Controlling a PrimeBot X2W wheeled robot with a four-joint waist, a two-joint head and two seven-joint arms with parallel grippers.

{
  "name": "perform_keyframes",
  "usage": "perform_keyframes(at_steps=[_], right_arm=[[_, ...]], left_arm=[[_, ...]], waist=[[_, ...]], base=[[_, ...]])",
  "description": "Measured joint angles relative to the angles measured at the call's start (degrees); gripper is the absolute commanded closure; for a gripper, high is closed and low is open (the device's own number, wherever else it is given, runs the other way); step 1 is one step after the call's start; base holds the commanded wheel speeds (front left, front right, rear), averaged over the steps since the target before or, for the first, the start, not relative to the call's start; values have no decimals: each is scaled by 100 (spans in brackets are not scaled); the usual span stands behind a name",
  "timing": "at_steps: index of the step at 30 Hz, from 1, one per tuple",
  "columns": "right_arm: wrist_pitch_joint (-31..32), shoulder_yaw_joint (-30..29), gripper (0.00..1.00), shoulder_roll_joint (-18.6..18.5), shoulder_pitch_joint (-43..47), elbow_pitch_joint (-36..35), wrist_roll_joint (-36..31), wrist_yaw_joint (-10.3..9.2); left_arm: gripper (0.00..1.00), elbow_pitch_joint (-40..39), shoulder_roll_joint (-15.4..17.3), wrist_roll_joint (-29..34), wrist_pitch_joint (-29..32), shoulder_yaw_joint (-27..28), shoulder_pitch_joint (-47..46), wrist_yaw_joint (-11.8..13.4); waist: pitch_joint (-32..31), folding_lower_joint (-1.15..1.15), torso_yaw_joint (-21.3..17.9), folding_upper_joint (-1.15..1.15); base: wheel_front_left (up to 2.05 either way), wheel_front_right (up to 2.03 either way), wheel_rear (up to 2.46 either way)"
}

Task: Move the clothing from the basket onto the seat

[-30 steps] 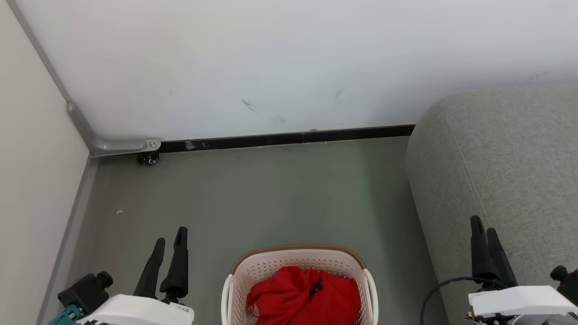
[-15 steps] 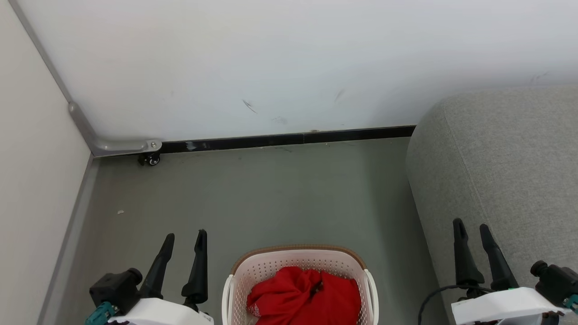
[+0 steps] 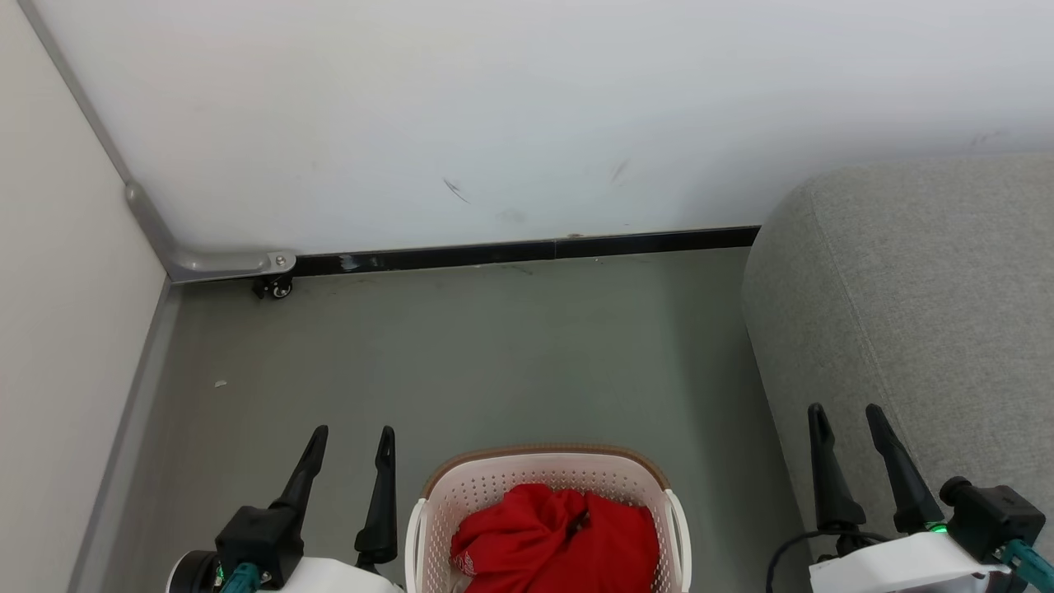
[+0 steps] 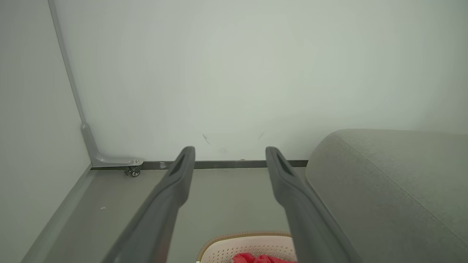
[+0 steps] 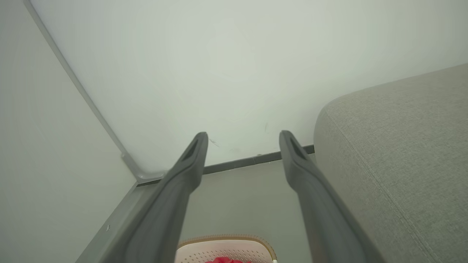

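Now both arms have moved in closer to the basket (image 3: 543,451) and spread their fingers wide. The left end effector (image 3: 354,432) is just beside the basket, released and holding nothing. The right end effector (image 3: 844,409) is on the basket's other side, by the seat (image 3: 930,288), released too. The red clothing (image 3: 560,535) sits inside the basket. I think the robot is getting ready to reach in.

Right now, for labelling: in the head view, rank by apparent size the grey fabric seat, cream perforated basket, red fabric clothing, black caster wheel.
grey fabric seat
cream perforated basket
red fabric clothing
black caster wheel
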Motion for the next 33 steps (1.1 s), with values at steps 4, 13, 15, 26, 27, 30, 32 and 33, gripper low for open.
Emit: perform_keyframes(at_steps=[4,13,15,26,27,30,32,33], right_arm=[[-70,-5,0,-4,-1,21,-298,0],[-201,-16,0,-9,-2,110,-800,1],[-201,-23,0,-10,-2,141,-800,1],[-202,-98,0,-10,-20,172,-799,1],[-202,-107,0,-11,-21,175,-799,1],[-202,-115,0,-11,-24,179,-787,1],[-202,-115,0,-11,-26,180,-775,1],[-202,-115,0,-11,-27,180,-771,1]], left_arm=[[0,108,-2,261,-57,-14,2,100],[0,359,-2,720,-200,38,6,400],[0,396,-3,719,-200,68,6,452],[0,522,-11,659,-200,104,-7,521],[0,525,-12,658,-200,109,-11,524],[0,531,-12,656,-200,129,-27,525],[0,533,-13,643,-200,130,-30,525],[0,534,-13,631,-200,130,-32,525]], waist=[[11,0,4,0],[35,-1,15,0],[41,-1,14,0],[81,-2,-2,0],[85,-2,-3,0],[100,-2,-6,0],[111,-2,-6,0],[119,-2,-7,0]], base=[[0,0,0],[0,0,0],[0,0,0],[0,0,0],[0,0,0],[0,0,0],[0,0,0],[0,0,0]])
